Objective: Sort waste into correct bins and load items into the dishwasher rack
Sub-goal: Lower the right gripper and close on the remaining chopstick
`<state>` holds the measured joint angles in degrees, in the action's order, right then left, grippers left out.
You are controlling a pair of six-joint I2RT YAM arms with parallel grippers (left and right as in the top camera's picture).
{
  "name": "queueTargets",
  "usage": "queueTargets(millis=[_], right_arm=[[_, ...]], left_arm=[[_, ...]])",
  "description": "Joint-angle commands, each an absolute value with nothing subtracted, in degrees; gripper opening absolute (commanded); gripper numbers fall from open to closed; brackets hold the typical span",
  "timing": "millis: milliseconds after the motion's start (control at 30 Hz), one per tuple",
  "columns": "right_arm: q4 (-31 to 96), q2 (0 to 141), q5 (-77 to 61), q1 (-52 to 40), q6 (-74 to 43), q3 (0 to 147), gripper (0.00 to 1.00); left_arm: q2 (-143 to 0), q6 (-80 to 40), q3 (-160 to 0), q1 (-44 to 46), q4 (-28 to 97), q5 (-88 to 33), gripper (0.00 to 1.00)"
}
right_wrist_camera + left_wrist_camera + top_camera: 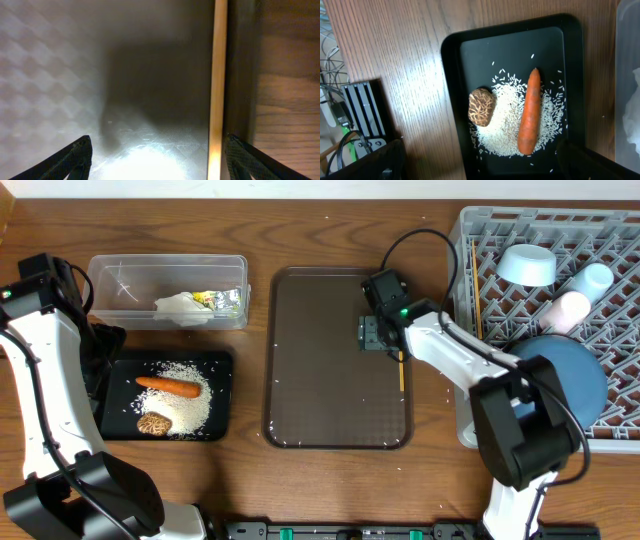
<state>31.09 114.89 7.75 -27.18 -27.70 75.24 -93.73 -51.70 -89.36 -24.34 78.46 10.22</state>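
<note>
Chopstick (217, 85) of pale wood, lying flat below my right gripper (157, 140). It runs lengthwise between the two fingers (75, 160), much closer to one than the other, and touches neither that I can see. The jaws stand wide and hold nothing. Under the gripper is the brown serving tray (60, 60). The chopstick rests along the tray's raised edge, with bare table (285, 100) just past it.

Beyond this hand, on the side away from the other arm, sits the dishwasher rack (540, 220). It carries a second chopstick (476, 290) along the wall nearest the hand, the small light-blue bowl (527, 265), the light-blue cup (594, 279), the pale pinkish-white cup (566, 311) and the dark-blue plate (585, 370) (partly hidden by my right arm).

My left gripper (480, 145) hangs empty, jaws fully apart, directly above the black tray (451, 75). Below and between its fingers lie the white rice grains (505, 125). The orange carrot (530, 110) lies across the heap and the brown food lump (481, 106) touches the heap's edge.

Just past that hand, on the side away from the arm's base, is the clear plastic tub (100, 270). It holds the crumpled white tissue (178, 305), the green-yellow wrapper (208, 298) and the crumpled foil (232, 301).
</note>
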Motion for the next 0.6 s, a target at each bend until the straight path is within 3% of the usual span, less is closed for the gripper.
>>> queueTargets(millis=[0,200,267,333,467,533,567], right_arm=[[31.1,116.1,8.8,-26.5,-28.7,75.3,0.79],[31.0,116.4,7.9,-26.5,-28.7,75.3,0.76],[30.4,116.4,6.5,-26.6,-28.7,75.3,0.59],[30.2,116.4,6.2,-26.8,-28.7,75.2,0.49],[29.7,116.8,6.4,-27.3,-28.7,75.2,0.2],[29.3,117.2,6.5,-27.3,-28.7,75.2,0.02],[29.3,117.4,6.4,-27.3,-28.7,75.2,0.01]], left_arm=[[-93.5,-52.4,-89.5,-24.6,78.8,10.5,0.98],[-93.5,-52.4,-89.5,-24.6,78.8,10.5,0.98],[-93.5,-52.4,-89.5,-24.6,78.8,10.5,0.98],[-93.5,-52.4,-89.5,-24.6,78.8,10.5,0.98],[-93.5,-52.4,-89.5,-24.6,78.8,10.5,0.98],[-93.5,-52.4,-89.5,-24.6,78.8,10.5,0.98],[-93.5,-52.4,-89.5,-24.6,78.8,10.5,0.98]])
